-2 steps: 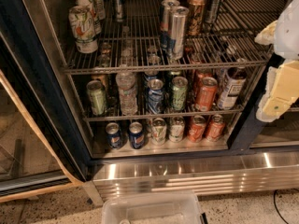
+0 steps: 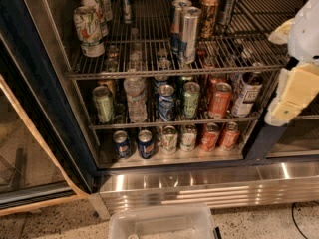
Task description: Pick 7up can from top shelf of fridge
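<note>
The 7up can [image 2: 88, 31] stands upright at the front left of the top shelf [image 2: 149, 72], a wire rack inside the fridge [image 2: 47, 113]. Two similar whitish cans stand in a row behind it. My gripper [image 2: 294, 91], white and cream coloured, hangs at the right edge of the view in front of the fridge's right side. It is level with the top and middle shelves, far to the right of the 7up can, and touches nothing I can see.
Slim silver-blue cans [image 2: 188, 31] and a brown-orange can [image 2: 209, 14] stand mid-shelf. Lower racks hold several cans and a water bottle [image 2: 135, 97]. The ribbed steel base panel [image 2: 209, 185] runs below. A clear plastic bin [image 2: 162, 224] sits on the floor in front.
</note>
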You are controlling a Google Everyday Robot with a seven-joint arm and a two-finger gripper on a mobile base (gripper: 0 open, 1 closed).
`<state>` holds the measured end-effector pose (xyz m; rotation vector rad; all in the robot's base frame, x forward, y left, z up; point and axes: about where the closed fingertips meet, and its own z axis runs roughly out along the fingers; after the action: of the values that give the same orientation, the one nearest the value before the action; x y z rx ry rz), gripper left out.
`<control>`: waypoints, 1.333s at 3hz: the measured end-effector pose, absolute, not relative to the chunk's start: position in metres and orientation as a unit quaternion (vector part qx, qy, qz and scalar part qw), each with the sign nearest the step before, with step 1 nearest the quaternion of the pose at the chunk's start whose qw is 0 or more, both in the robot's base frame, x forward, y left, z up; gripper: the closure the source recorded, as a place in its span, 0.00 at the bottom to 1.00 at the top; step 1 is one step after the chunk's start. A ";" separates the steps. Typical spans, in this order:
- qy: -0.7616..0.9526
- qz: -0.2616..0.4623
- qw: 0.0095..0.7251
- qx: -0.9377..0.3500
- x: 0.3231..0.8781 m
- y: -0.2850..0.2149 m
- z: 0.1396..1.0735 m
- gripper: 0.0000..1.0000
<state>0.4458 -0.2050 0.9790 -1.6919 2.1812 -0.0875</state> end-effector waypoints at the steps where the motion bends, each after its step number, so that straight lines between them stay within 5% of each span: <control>1: 0.774 -0.004 0.261 -0.577 0.459 -0.185 0.976 0.00; 4: 0.749 0.077 0.478 -0.453 0.512 -0.151 0.983 0.00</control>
<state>0.5121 -0.1508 0.9832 -1.1052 1.8280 0.1870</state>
